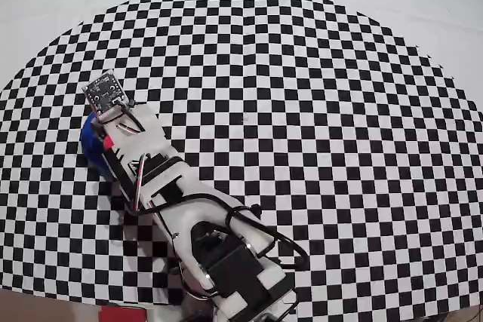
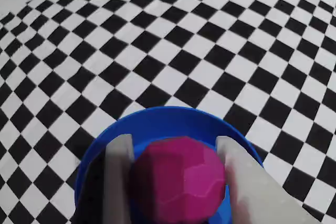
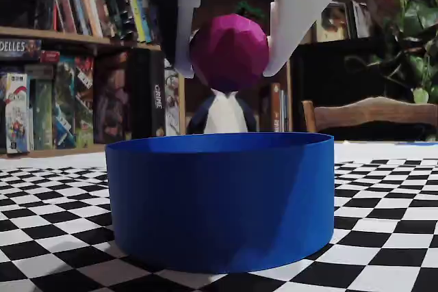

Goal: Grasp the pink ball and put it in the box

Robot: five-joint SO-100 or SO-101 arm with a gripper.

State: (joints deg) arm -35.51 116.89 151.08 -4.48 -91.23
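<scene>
Claw (image 3: 229, 66) clamped on the ball (image 3: 228, 52), fingers pressed to both its sides. Box (image 3: 219, 200) sits directly below on the checkered bench (image 3: 383, 237). Grasp and carry look done; only the release is left.

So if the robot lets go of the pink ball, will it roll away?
Probably not. The pink ball, pinched by the end effector, hangs above the blue box, so it should drop inside. Its rounded shape might roll a little, but the upright rim would likely stop it.
</scene>
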